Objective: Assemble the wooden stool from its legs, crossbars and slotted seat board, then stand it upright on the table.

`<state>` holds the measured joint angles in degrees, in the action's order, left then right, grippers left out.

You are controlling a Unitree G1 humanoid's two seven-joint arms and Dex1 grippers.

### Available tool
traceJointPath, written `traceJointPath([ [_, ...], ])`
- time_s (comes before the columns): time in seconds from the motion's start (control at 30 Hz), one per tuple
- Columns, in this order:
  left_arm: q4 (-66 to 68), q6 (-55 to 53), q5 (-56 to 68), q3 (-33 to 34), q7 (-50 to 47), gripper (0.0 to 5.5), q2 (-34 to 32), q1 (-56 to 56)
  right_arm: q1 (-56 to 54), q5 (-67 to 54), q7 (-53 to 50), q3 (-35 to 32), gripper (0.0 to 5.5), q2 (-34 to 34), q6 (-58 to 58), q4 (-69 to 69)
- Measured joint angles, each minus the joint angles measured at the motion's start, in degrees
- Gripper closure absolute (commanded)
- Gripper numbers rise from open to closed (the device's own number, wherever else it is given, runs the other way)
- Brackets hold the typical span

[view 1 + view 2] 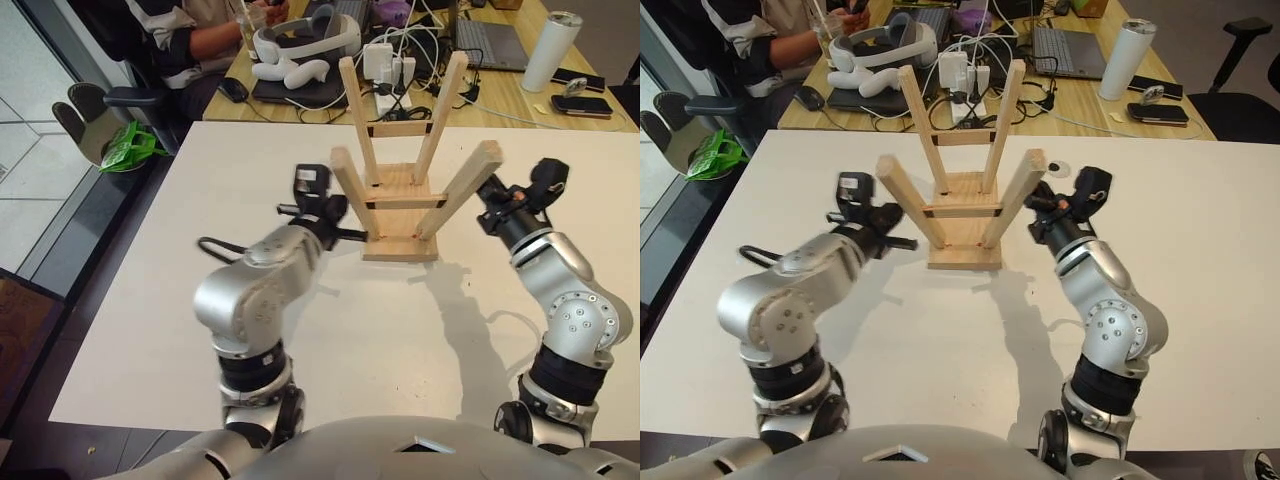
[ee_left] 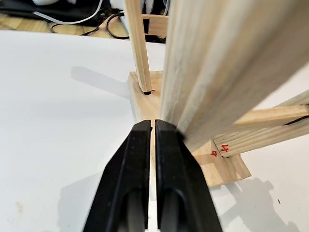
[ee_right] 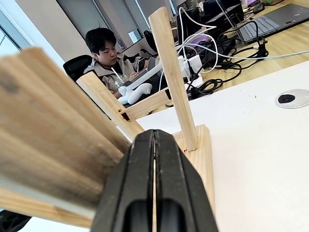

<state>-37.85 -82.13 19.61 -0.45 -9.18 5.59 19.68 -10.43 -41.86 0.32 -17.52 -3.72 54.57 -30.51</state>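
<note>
Sitting upside down on the white table (image 1: 200, 350), the wooden stool (image 1: 400, 190) had its slotted seat board (image 1: 400, 248) flat on the tabletop. All four legs stuck up in the air and splayed outward. One crossbar (image 1: 405, 201) ran between the two near legs, about midway up. A second crossbar (image 1: 400, 129) joined the two far legs at about the same height. So it looked put together, just not standing the right way up. A few small red marks showed on the wood near the joints.

The left gripper (image 2: 152, 126) was well above the table at the left side of the stool, beside the near-left leg (image 1: 350, 190) partway up. Its two black fingers (image 2: 130, 169) were pressed together with only a thin slit between them and nothing pinched in there. The leg ran just alongside one finger, and whether they actually touched was hard to say. The right gripper (image 3: 153, 137) was over on the other side, close beside the near-right leg (image 1: 465, 185) and above the board, also closed on nothing.

Behind the table was a wooden desk (image 1: 520, 105) with a laptop (image 1: 485, 40), a white headset (image 1: 305, 40), a tangle of cables and a white tumbler (image 1: 550, 50). A green bag (image 1: 130, 148) sat off the table's far left corner.
</note>
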Motion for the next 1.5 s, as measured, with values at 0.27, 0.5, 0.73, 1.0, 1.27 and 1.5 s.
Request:
traceJointPath([
  [0.27, 0.17, -4.74, -2.39, -4.96, 3.12, 5.32, -2.44, 3.58, -2.60, 1.69, -4.90, -0.62, 5.50, -3.21, 2.54, 2.05],
  [0.5, 14.83, 8.48, -8.44, 24.63, 4.29, 5.32, -21.98, 3.17, -6.04, 12.00, -22.84, -22.27, 5.50, -4.80, -16.67, 14.57],
  [0.73, 10.51, 7.65, -6.78, 24.98, -0.83, 5.32, -3.17, 7.52, -8.45, 5.43, -17.72, -14.89, 5.50, -2.50, -11.63, 16.39],
  [1.0, 1.45, -6.88, 6.72, 12.26, 4.73, 5.32, 5.19, 8.51, -5.25, -16.34, -12.51, -8.58, 5.50, -2.00, 4.40, 8.27],
  [1.27, -0.18, -7.97, 6.48, 7.18, 6.02, 5.09, 1.77, 4.01, -4.05, 13.32, -7.20, 11.44, 4.87, -22.21, -9.01, 4.37],
  [1.5, -0.11, 3.05, -0.37, 12.48, 3.31, 4.14, -2.19, 2.55, 1.06, 37.71, -5.35, 14.34, 3.85, -29.11, -31.09, -7.67],
])
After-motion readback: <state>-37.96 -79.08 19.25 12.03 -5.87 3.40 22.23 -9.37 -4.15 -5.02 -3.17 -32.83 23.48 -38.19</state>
